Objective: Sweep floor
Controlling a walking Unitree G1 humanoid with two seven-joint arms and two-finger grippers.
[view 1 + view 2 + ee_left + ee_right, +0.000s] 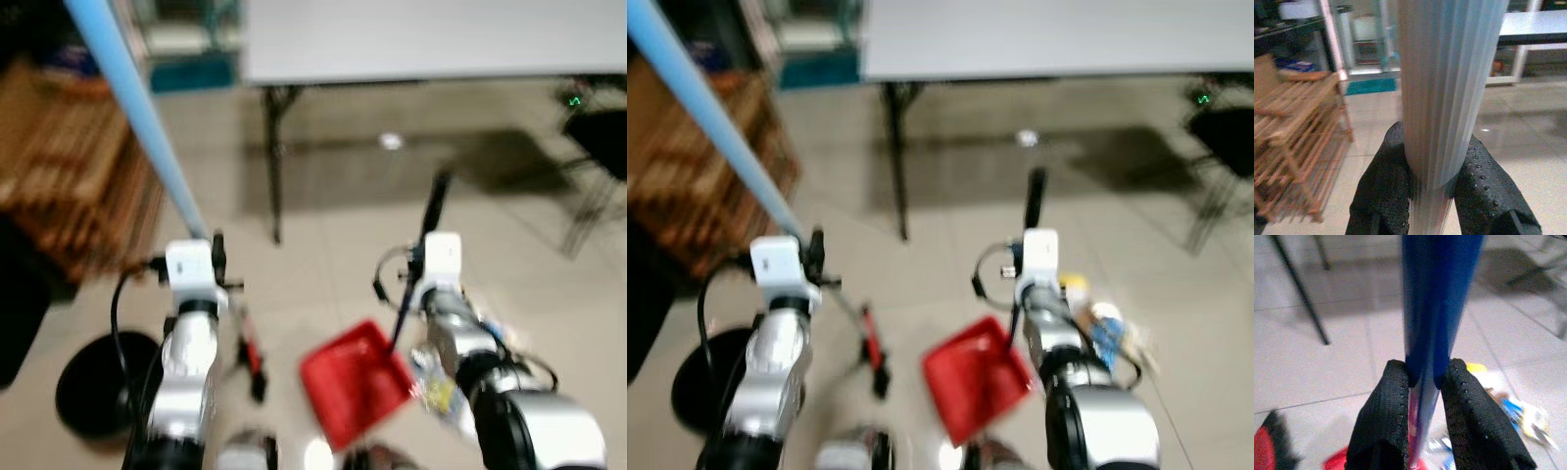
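My left gripper (201,250) is shut on a light blue broom handle (137,108) that slants up to the far left; its black fingers (1386,191) clamp the pole (1449,73) from both sides. A red and black piece (252,357), blurred, lies on the floor below it. My right gripper (431,250) is shut on the dark blue dustpan handle (1440,293), fingers (1469,426) pressed on either side. The red dustpan (353,382) rests on the tiled floor between my arms. Coloured litter (1102,328) lies on the floor by my right arm.
A white table (421,39) stands ahead, with one black leg (274,166) near the middle. To the left is a wooden rack (69,166), with a black round bin (93,382) by my left arm. A black chair (598,137) stands far right. A small spot of light reflects off the floor under the table.
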